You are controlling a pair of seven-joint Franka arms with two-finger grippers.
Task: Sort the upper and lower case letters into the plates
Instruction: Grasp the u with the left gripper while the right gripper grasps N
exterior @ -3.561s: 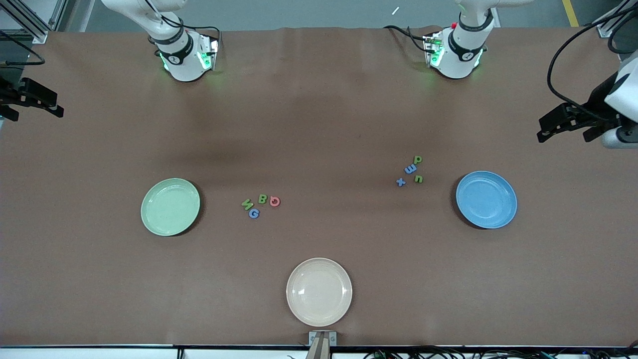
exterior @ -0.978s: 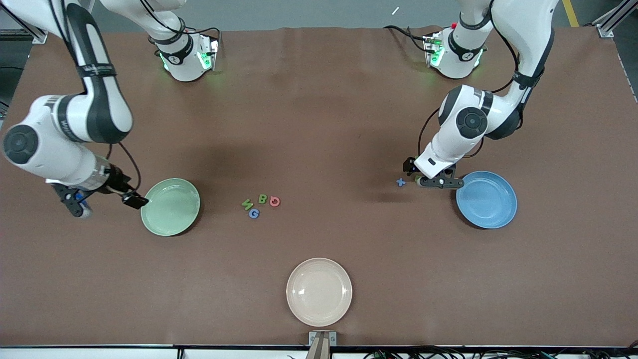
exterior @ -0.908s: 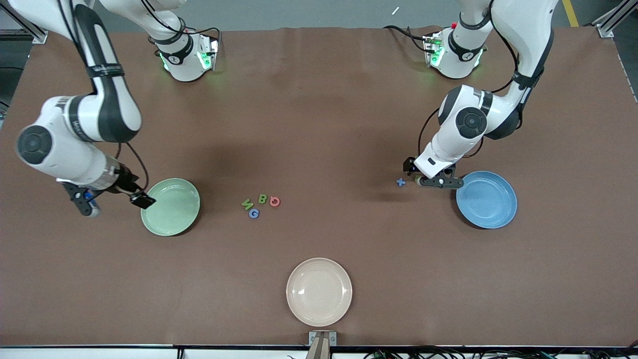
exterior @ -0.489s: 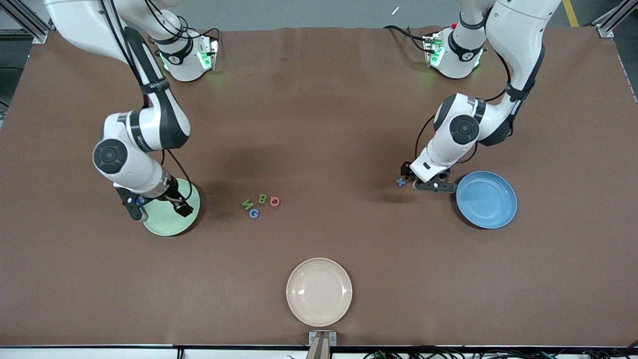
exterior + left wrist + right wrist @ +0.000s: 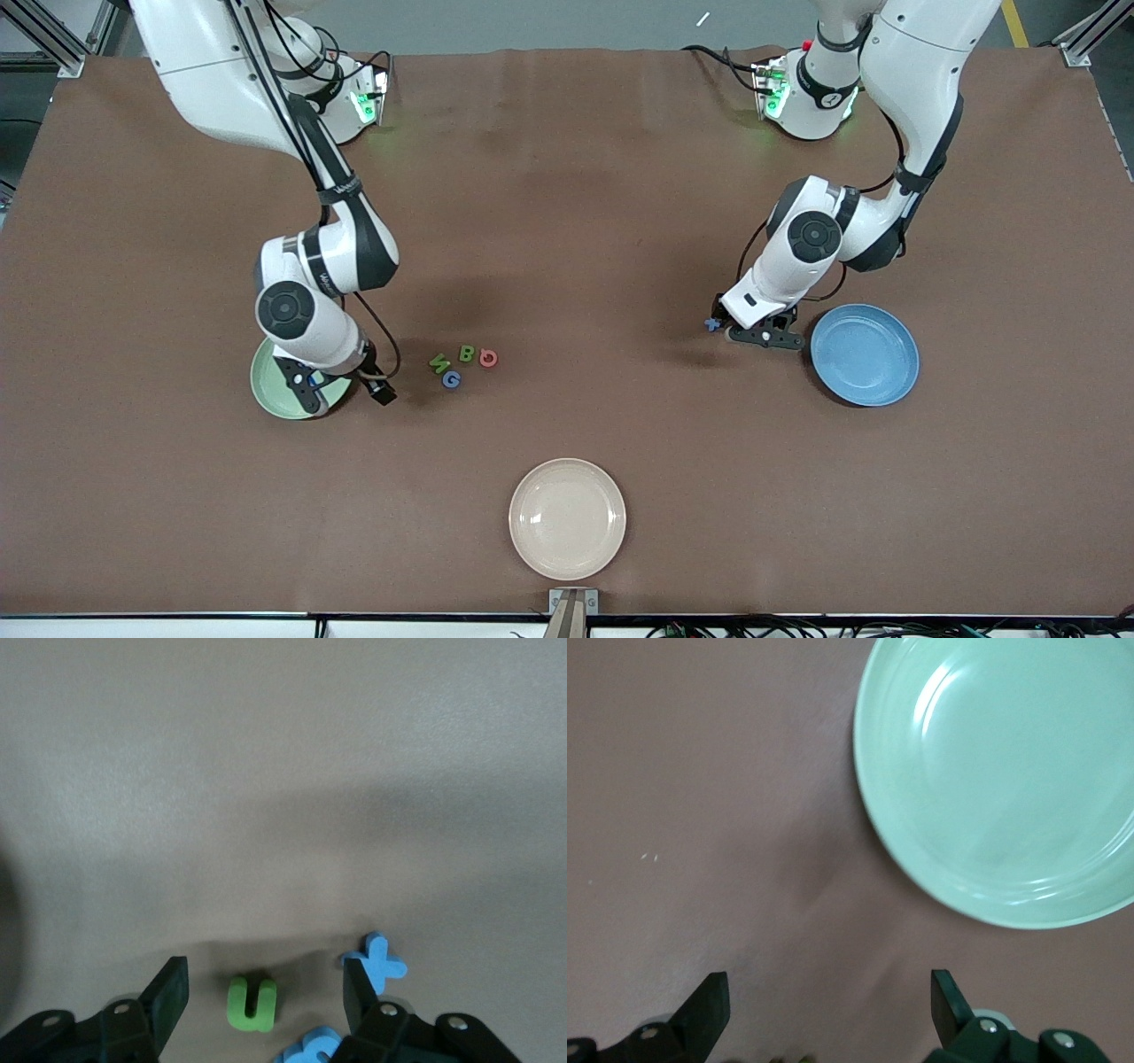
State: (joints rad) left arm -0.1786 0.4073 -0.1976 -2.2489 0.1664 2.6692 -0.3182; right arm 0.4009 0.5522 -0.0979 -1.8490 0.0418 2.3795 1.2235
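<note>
Green n (image 5: 252, 1003) btwn left fingers (image 5: 170, 992)

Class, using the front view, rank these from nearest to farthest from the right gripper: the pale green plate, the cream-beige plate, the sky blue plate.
Measured from the right gripper:
1. The pale green plate, partly under the gripper at the right arm's end of the table.
2. The cream-beige plate, mid-table, nearest the front camera.
3. The sky blue plate, at the left arm's end, beside the left gripper.
</note>
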